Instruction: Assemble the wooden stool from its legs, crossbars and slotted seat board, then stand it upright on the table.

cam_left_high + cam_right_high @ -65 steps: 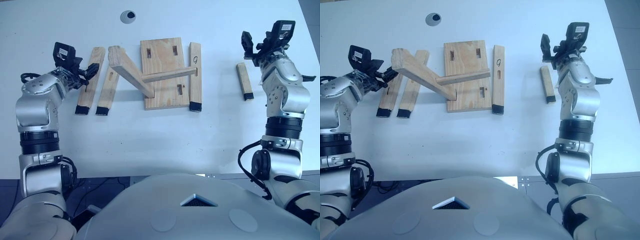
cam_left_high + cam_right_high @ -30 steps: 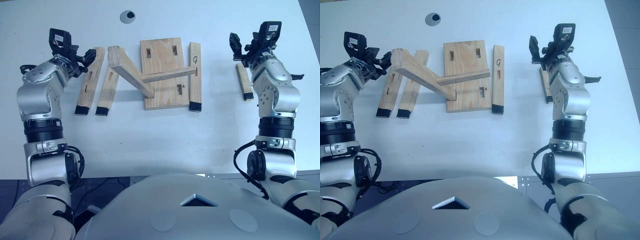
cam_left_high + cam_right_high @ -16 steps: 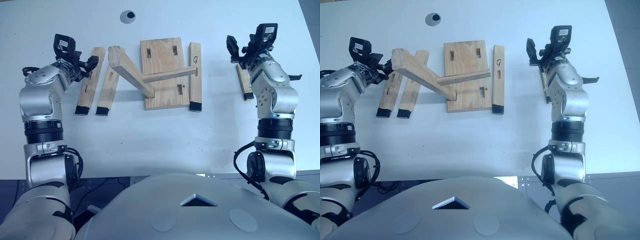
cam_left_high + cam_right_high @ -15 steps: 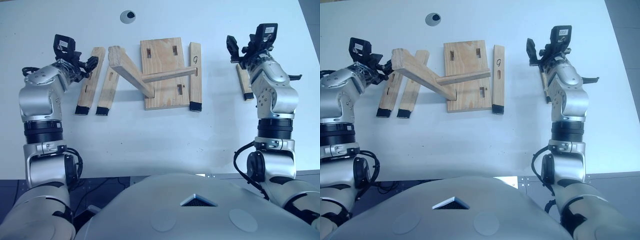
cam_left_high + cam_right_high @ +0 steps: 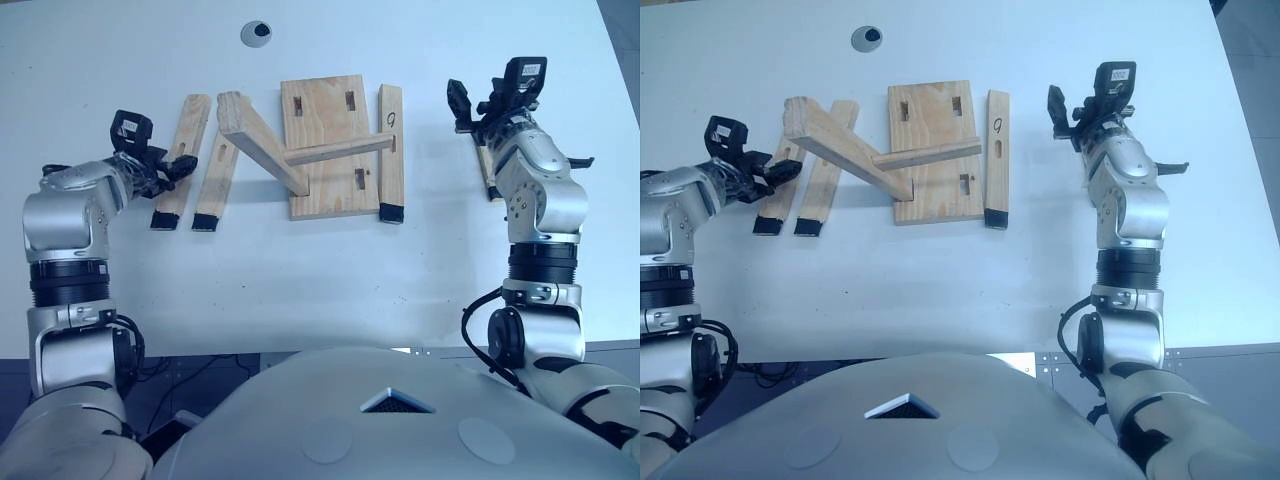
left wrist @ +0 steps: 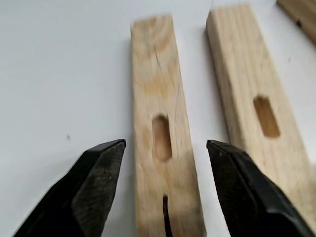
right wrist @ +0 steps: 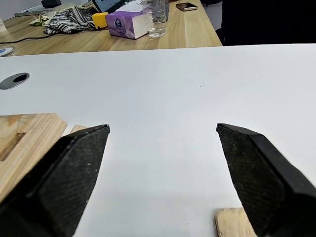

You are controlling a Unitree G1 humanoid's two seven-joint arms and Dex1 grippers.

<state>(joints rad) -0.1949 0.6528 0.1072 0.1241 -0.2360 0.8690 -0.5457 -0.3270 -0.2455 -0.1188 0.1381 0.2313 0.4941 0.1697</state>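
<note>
At nine o'clock of the board (image 5: 325, 195), our left gripper (image 6: 165, 145) straddles a loose leg (image 6: 157, 94) part-open, right gripper (image 7: 163, 129) wide, empty; we judge only the tilted leg (image 5: 262, 142) fitted.

White table (image 5: 300, 270), wooden desk (image 7: 168, 42) behind

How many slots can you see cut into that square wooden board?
3 slots in the seat board: far-left, far-right and near-right. The tilted leg covers the near-left corner, so a fourth may be hidden.
</note>
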